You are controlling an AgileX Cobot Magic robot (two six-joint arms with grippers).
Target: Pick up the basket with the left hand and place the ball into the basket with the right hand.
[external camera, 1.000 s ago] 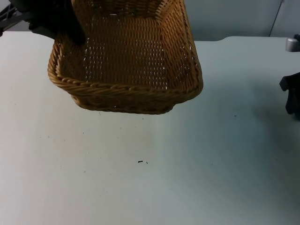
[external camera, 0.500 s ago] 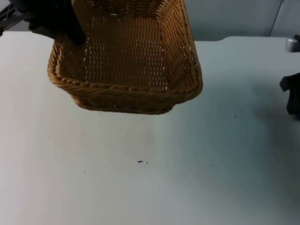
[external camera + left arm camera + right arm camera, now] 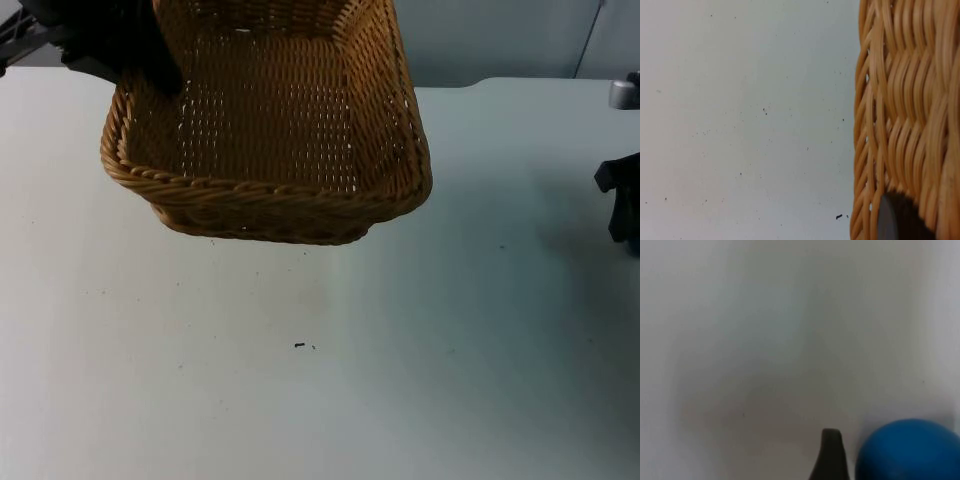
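1. Nearest the camera in the top view is bare white table (image 3: 300, 400), marked by a few dark specks (image 3: 300, 346) just ahead of the middle.
2. Beyond the specks hangs the wicker basket (image 3: 270, 200), lifted off the table and tilted, its near rim lower than the far one. Its inside is open to view and holds nothing.
3. My left gripper (image 3: 150, 60) grips the basket at its far left rim, fingers clamped on the wicker wall. In my left wrist view the woven wall (image 3: 905, 120) runs right beside my black fingertip (image 3: 895, 220), which presses against it, with the speckled table (image 3: 740, 120) well below.
4. My right gripper (image 3: 622, 200) sits at the right edge of the table, well apart from the basket. I cannot tell whether it is apart or together.
5. In my right wrist view the blue ball (image 3: 910, 450) lies just beside my black fingertip (image 3: 830, 455), on the white table. I cannot tell whether I touch it.
6. Farthest off, the grey partition wall (image 3: 500, 40) closes the table behind the basket.
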